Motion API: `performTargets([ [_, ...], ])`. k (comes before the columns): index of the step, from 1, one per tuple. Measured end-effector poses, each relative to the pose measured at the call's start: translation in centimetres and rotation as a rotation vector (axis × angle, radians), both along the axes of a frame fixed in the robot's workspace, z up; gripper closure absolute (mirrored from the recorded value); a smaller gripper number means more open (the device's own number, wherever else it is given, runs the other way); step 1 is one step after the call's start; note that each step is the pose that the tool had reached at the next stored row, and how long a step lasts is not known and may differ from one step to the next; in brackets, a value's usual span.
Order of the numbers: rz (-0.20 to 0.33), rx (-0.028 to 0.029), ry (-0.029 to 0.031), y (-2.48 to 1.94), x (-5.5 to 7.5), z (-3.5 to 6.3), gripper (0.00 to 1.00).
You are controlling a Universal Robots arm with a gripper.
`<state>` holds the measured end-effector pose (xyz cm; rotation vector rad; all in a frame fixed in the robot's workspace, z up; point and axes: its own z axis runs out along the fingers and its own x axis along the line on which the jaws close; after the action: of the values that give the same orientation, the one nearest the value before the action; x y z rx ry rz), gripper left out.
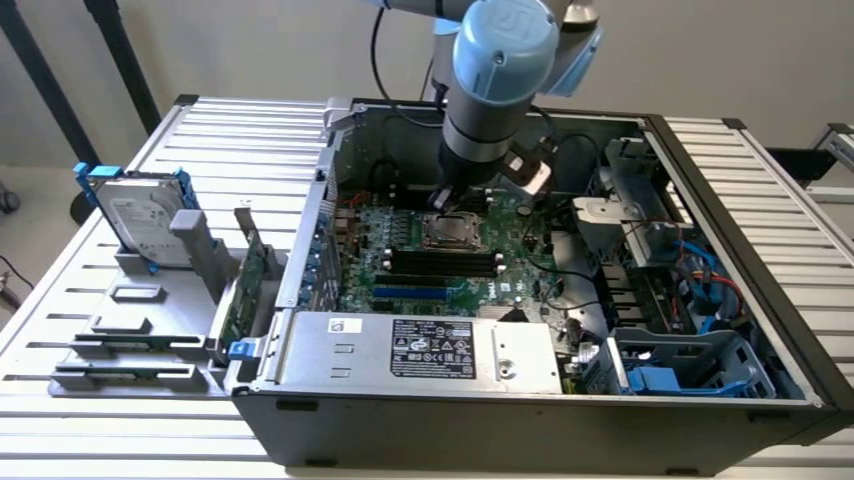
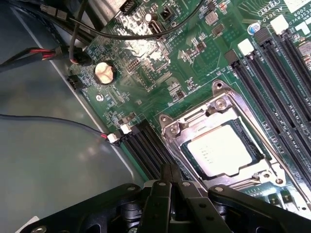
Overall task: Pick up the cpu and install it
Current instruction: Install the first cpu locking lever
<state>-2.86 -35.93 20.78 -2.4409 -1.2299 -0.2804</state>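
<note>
The cpu, a small square chip with a pale silver top, lies flat inside the metal socket frame on the green motherboard. In the exterior view the socket sits at the middle of the board inside the open computer case. My gripper hovers just beside the socket frame, its black fingers pressed together with nothing between them. From outside, my gripper hangs at a slant from the arm, right above the socket's far edge.
Black memory slots flank the socket. Loose black cables run along the case wall. A power supply fills the case's near side. On the table at the exterior view's left stand a hard drive with blue rails and a green card.
</note>
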Motion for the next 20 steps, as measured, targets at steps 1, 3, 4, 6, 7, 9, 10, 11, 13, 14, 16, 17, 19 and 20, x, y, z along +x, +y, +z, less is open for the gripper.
performTargets([
  [1,0.000,0.0001,-0.0001,-0.06,-0.1,0.06,0.89],
  [3,0.000,0.0001,-0.0001,-0.18,-0.2,0.20,0.89],
  [4,0.000,0.0001,0.0000,-0.25,-0.2,0.27,0.89],
  [6,0.000,0.0002,-0.0001,-0.40,-0.4,0.41,0.89],
  [7,0.000,0.0003,-0.0001,-0.47,-0.5,0.48,0.89],
  [9,0.000,0.0002,-0.0001,-0.64,-0.7,0.63,0.89],
  [10,0.000,0.0002,-0.0001,-0.76,-0.8,0.71,0.89],
  [11,0.000,0.0001,0.0000,-0.89,-0.9,0.81,0.89],
  [13,0.000,0.0002,-0.0001,-1.24,-1.0,1.01,0.89],
  [14,0.000,0.0002,0.0000,-1.43,-1.1,1.11,0.89],
  [16,0.000,0.0002,0.0000,-1.86,-1.2,1.34,0.89],
  [17,0.000,0.0002,-0.0001,-2.10,-1.2,1.47,0.89],
  [19,0.000,0.0002,0.0000,-2.58,-1.3,1.73,0.89],
  [20,0.000,0.0003,0.0000,-2.83,-1.3,1.87,0.89],
])
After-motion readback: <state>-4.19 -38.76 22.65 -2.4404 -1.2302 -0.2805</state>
